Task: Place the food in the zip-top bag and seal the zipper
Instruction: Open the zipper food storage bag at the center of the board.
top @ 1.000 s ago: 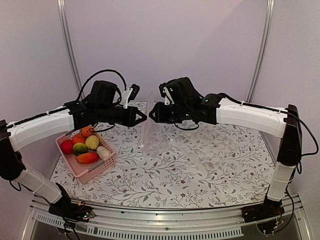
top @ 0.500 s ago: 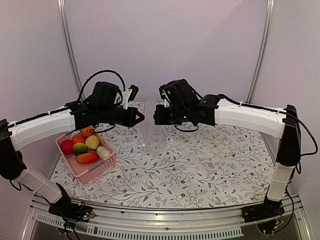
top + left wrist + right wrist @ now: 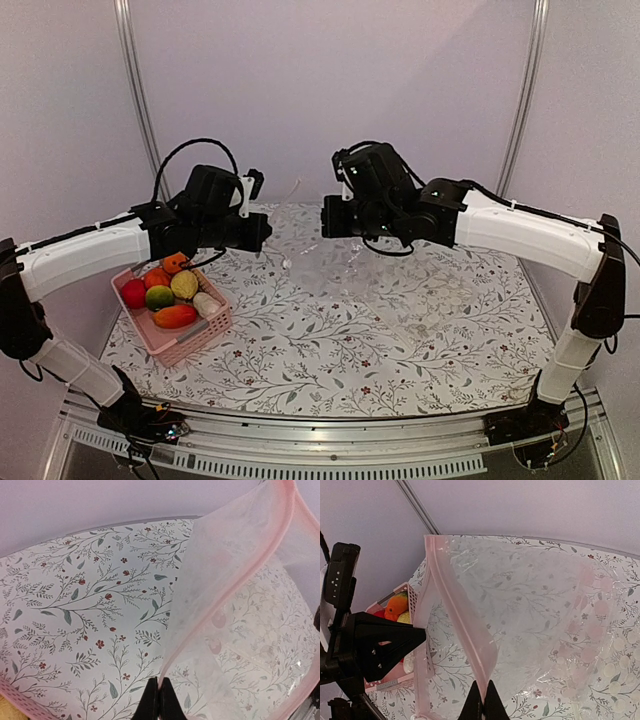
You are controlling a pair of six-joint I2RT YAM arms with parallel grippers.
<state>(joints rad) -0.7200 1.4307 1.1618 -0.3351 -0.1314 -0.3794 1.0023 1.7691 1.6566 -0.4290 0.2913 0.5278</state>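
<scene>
Since a second ago my right pincer (image 3: 326, 220) has closed on the zipper (image 3: 457, 610) and drawn away from my left pincer (image 3: 267, 232), also clamped on that rim, so the bag (image 3: 535, 625) hangs between them, its mouth seemingly spread for the food (image 3: 165, 290) in the basket (image 3: 200, 340).
</scene>
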